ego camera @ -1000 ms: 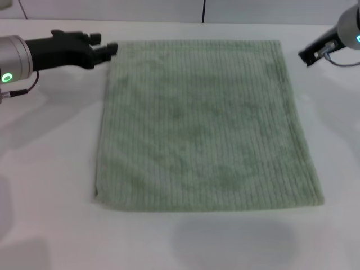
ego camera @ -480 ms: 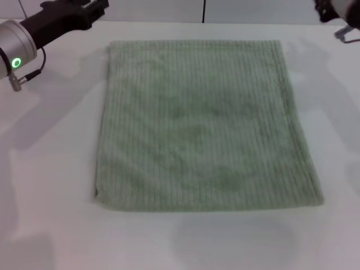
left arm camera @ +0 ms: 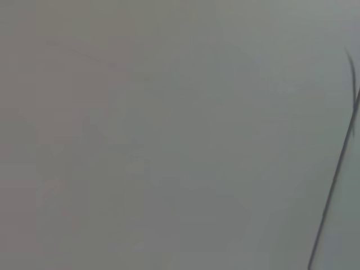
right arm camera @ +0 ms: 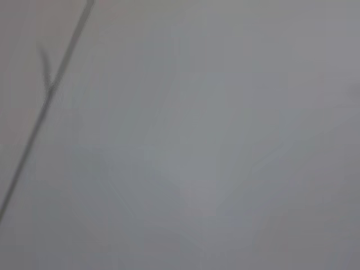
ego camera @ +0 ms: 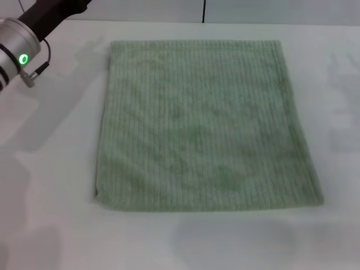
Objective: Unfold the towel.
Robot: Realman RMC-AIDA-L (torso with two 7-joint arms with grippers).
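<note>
The towel [ego camera: 202, 124] is a pale sage-green ribbed cloth lying flat and spread out on the white table [ego camera: 50, 185], filling the middle of the head view. My left arm [ego camera: 22, 39] shows only as a silver cuff with a green light and a black forearm at the far left corner, raised away from the towel; its gripper is out of the picture. My right arm and gripper are out of the head view. Both wrist views show only a plain grey wall with a thin dark line.
A dark vertical seam [ego camera: 203, 11] runs down the wall behind the table's far edge. Bare white table surrounds the towel on all sides.
Both arms have lifted up and back from the towel's far corners. The left gripper has left the picture and the right arm is gone from view. The towel has not moved.
</note>
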